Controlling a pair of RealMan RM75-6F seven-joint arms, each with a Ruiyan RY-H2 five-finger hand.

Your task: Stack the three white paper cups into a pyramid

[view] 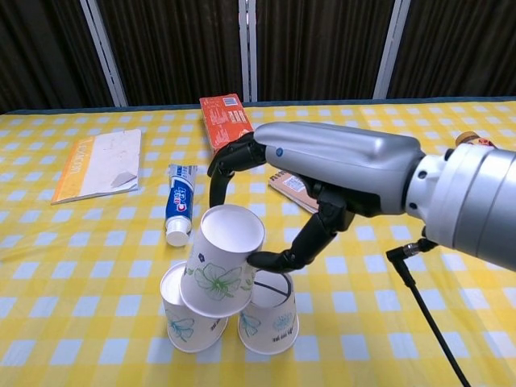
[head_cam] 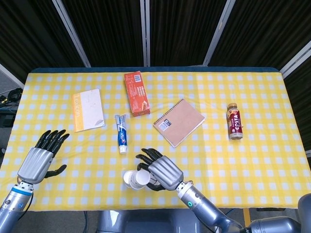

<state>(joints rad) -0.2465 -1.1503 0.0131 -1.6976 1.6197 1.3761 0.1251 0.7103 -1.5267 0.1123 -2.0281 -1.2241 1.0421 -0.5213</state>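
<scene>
Right hand [view: 322,173] grasps the tilted white flower-printed paper cup [view: 219,261], which sits atop two upright white paper cups [view: 232,319] at the near edge of the yellow-checked counter [head_cam: 262,160]. Left hand [head_cam: 40,159] released, fingers spread, well apart at the left.

On the two white paper base cups [view: 230,322], a tilted white paper cup [view: 219,262] rests, the right robot hand [view: 274,197] around it; behind them lies the toothpaste tube [view: 179,201].

Yellow-check table [head_cam: 272,160] w/ cups [view: 266,318], notebook [head_cam: 179,122]
</scene>
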